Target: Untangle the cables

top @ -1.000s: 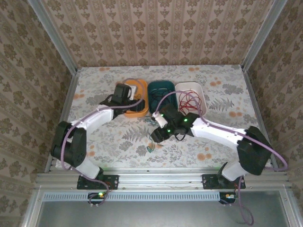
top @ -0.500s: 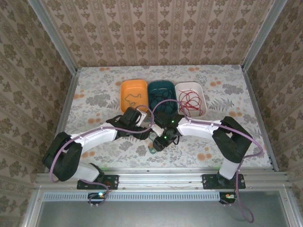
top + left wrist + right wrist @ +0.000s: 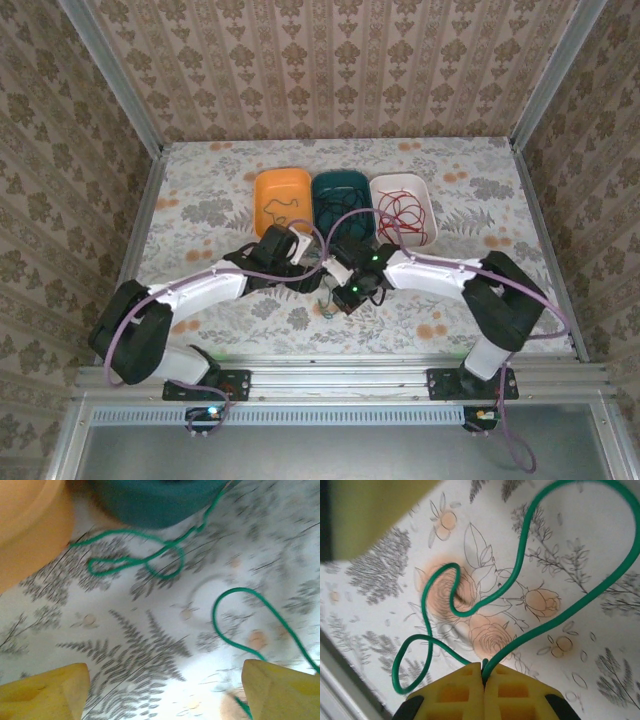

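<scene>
Right gripper (image 3: 484, 672) pinches the green cable (image 3: 517, 555) to anchor it; left gripper (image 3: 165, 680), at ten o'clock, gapes ready for loops.

Green cable (image 3: 518, 555) smooth, plastic-sheathed; yellow fingers (image 3: 520, 692) matt moulded plastic; floral tabletop (image 3: 600, 645) possibly printed cloth.

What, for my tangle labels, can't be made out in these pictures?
- Right wrist: the green cable vanishes into the shut right gripper; what lies beyond is hidden.
- Left wrist: blurred green loops; one runs off the bottom edge beside the left gripper, so one cable or two is unclear.
- Top external: the right arm covers the cable; too thin to trace.
</scene>
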Available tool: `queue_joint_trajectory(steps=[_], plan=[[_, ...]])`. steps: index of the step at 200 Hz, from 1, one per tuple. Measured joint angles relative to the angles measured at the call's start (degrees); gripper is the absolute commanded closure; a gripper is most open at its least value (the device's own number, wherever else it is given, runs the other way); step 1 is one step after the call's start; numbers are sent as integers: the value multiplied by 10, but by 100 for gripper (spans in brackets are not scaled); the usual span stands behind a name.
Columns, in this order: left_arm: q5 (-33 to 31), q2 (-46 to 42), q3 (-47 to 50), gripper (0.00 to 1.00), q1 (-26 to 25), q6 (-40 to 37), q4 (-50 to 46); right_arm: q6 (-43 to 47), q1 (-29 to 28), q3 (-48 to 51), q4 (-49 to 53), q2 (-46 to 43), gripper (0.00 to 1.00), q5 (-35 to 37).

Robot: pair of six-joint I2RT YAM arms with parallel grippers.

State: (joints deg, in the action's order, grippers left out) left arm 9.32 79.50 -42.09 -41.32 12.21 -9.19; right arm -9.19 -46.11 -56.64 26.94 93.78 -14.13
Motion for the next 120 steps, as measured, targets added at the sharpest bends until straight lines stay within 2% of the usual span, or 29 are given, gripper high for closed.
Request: queue_joint_trajectory(steps=[40,85,95,120], plan=[[131,-35,4,18,18,10,54,-28,33,0,-59,-63,95,-23],[173,-38,6,21,41,26,77,-65,60,0,-92,-89,95,-48],[176,-38,10,24,46,30,82,-76,67,2,-107,-99,95,-49],[182,-37,26,41,58,47,97,-106,88,13,-144,-135,95,-61]])
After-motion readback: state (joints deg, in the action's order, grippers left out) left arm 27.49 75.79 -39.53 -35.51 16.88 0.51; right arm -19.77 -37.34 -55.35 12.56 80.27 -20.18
